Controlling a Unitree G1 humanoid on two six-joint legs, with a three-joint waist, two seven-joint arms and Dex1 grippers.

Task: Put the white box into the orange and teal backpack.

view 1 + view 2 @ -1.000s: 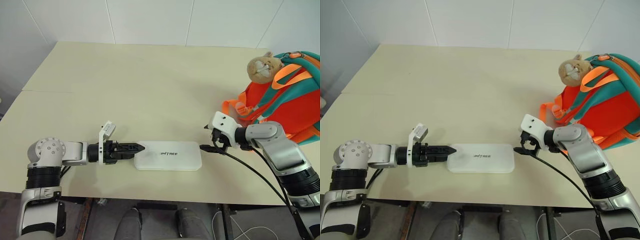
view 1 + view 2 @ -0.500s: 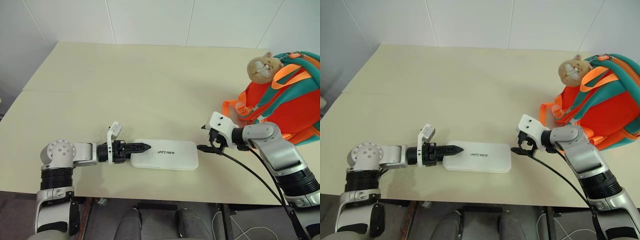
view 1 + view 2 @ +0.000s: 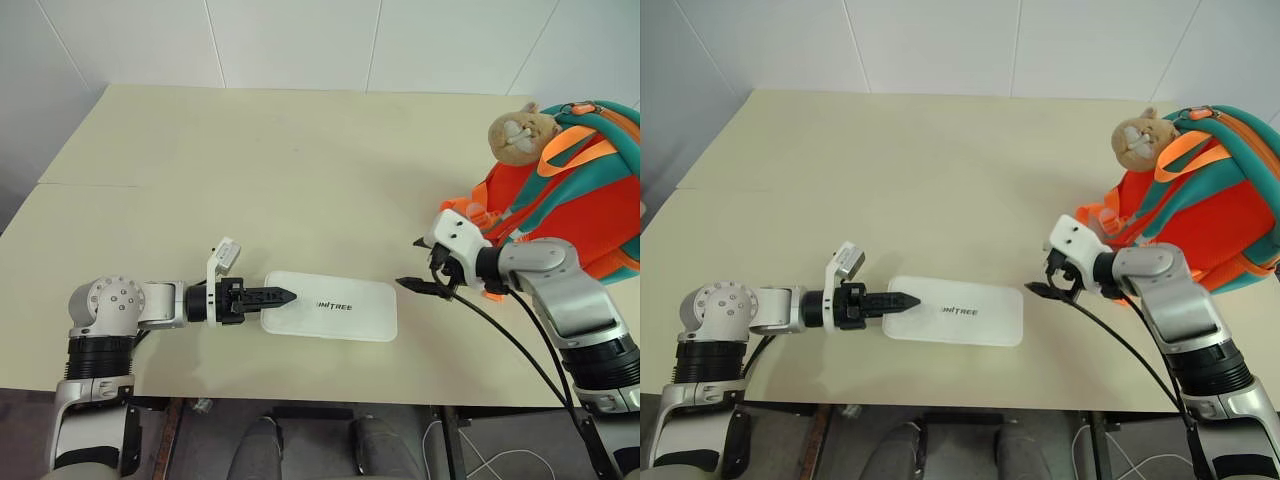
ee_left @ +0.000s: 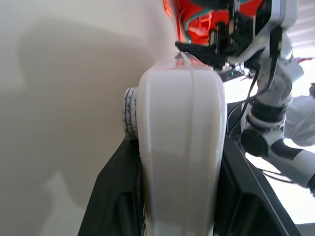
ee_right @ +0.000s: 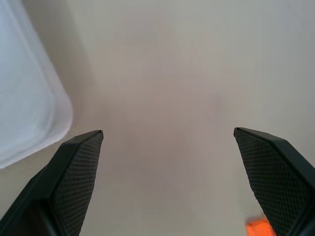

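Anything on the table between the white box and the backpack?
One thing: the right pincer, jaws open, hangs just off the end of the white box that faces the orange and teal backpack, on the line between them. Apart from it, that stretch of table is bare. The left pincer has the box's other end between its fingers.

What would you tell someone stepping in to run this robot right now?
Left gripper: fingers closed on the near-left end of the white box, which is held just off the table.
Right gripper: open, holding nothing, just off the box's right end.
Orange and teal backpack: standing at the table's far right, plush toy on top.
Done: left grip on the box.
Left: lift the box higher, carry it right, put it into the backpack.
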